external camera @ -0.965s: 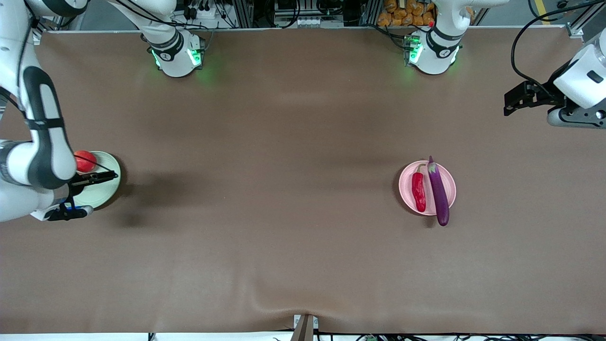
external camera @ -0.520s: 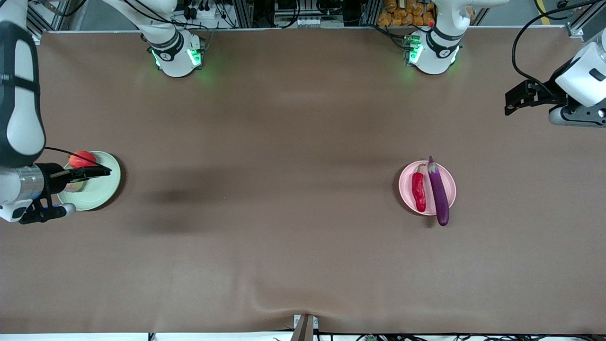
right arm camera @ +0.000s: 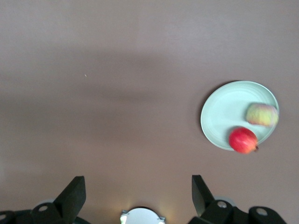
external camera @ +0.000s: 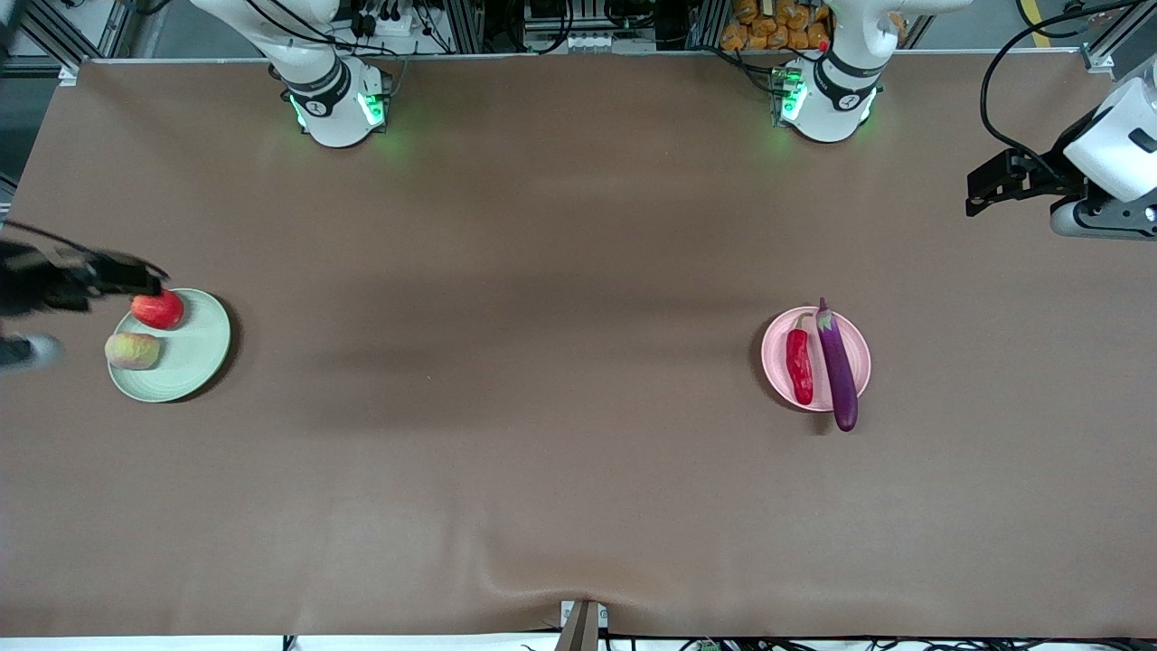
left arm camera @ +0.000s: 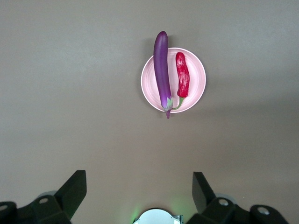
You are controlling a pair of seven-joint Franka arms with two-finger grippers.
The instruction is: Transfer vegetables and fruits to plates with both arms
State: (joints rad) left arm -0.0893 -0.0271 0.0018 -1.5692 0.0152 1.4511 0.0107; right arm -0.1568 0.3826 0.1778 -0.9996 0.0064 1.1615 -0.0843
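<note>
The pale green plate (external camera: 194,348) at the right arm's end holds the red pomegranate-like fruit (external camera: 157,309) and the peach-like fruit (external camera: 133,351). The right wrist view shows that plate (right arm camera: 222,116), the peach (right arm camera: 261,114) and the pomegranate (right arm camera: 243,140). The pale pink plate (external camera: 862,357) holds the red chili (external camera: 799,364) and the purple eggplant (external camera: 838,366), whose tip overhangs the rim. The left wrist view shows them too: plate (left arm camera: 196,79), eggplant (left arm camera: 162,70), chili (left arm camera: 182,74). My right gripper (external camera: 131,271) is open, empty and raised by the green plate's edge. My left gripper (external camera: 990,185) is open, empty and high over the left arm's end.
Both green-lit arm bases (external camera: 336,104) (external camera: 824,99) stand along the table's edge farthest from the front camera. The brown table cover (external camera: 560,407) has a small wrinkle at the edge nearest the front camera. Cables hang by the left arm.
My right arm has lifted and drawn away from the green plate toward the table's end, uncovering the peach that now lies on the plate. The left arm has barely moved.
</note>
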